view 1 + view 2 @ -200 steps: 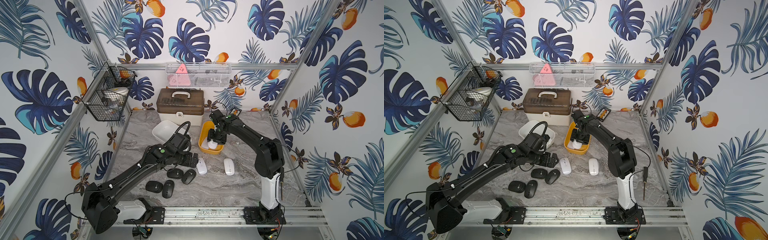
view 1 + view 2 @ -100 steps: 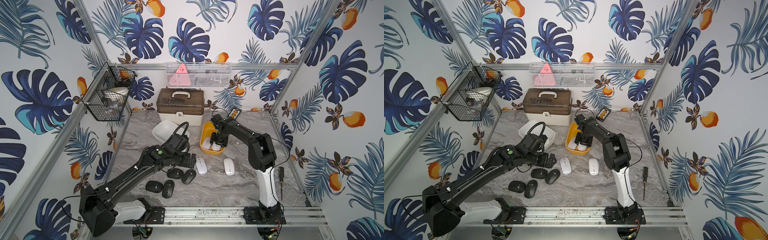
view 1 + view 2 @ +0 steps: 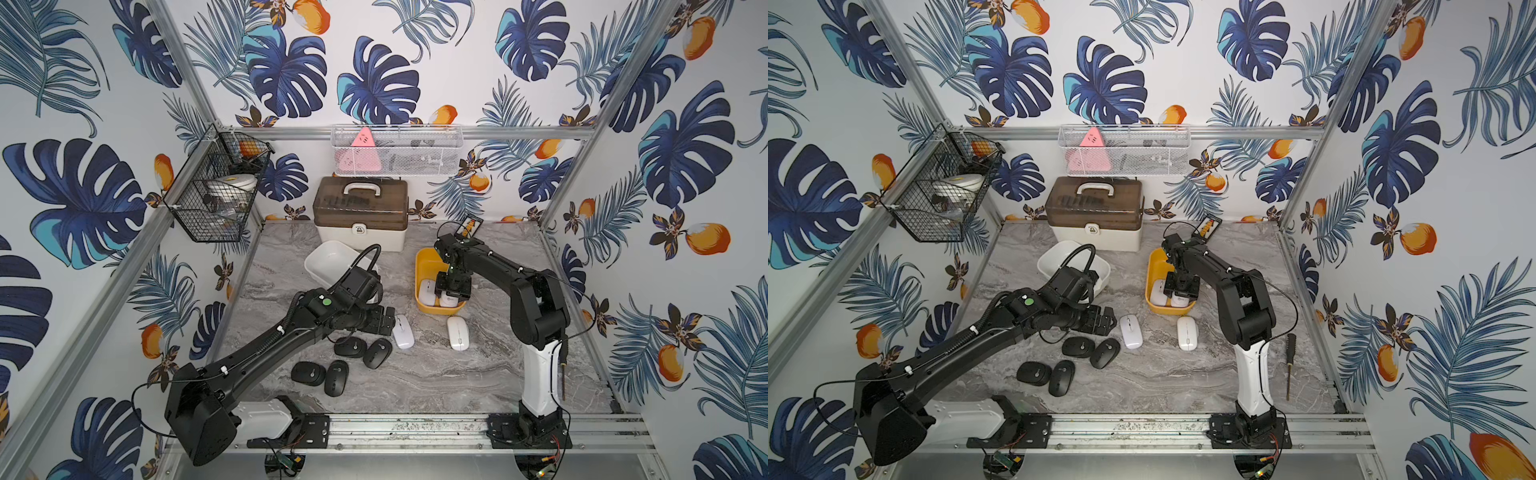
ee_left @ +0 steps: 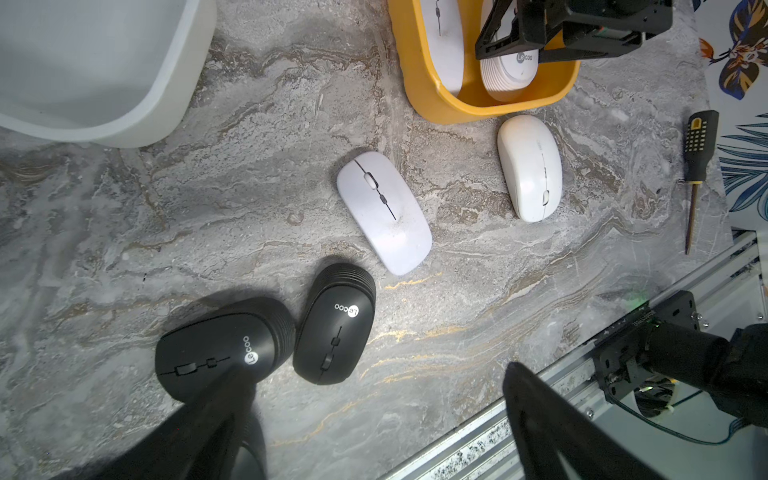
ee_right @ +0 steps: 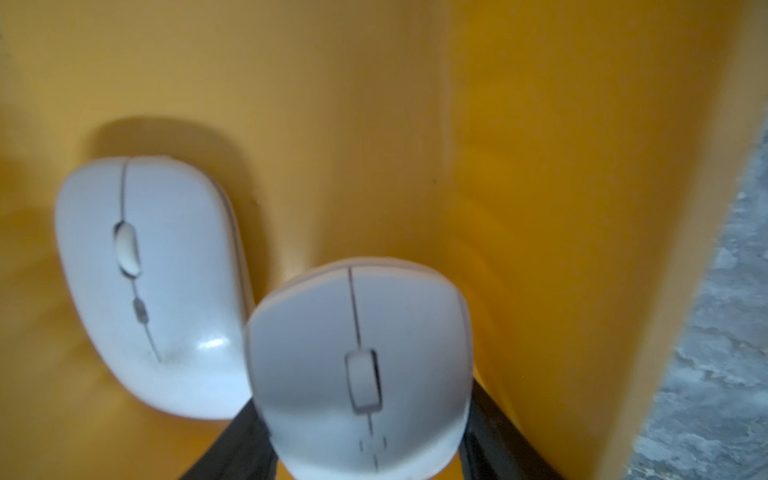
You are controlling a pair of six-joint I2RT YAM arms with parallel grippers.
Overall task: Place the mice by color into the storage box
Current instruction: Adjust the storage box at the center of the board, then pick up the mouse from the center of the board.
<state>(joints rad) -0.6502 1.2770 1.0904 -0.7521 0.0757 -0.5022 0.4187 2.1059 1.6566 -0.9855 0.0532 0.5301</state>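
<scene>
White plastic sits between the jaws of the right gripper: they are closed on the flanks of the gripped white mouse, low inside the yellow bin. Close beside it on the bin floor lies a second white mouse; from where I stand I cannot tell whether the two touch.

Over on the other side, the left gripper hangs with its jaws spread wide and nothing between them. In its wrist view one finger crosses the edge of the first black mouse, though contact is not clear. That mouse lies with its rear end against the next black mouse's side. A third black mouse and a fourth black mouse rest together nearer the front rail.

Out on the grey marble tabletop, the slim white mouse lies just beyond the left jaws, and the rounder white mouse lies just in front of the yellow bin. A white bin stands behind the left arm, a brown-lidded toolbox sits against the back wall, and a screwdriver lies past the right arm's base.
</scene>
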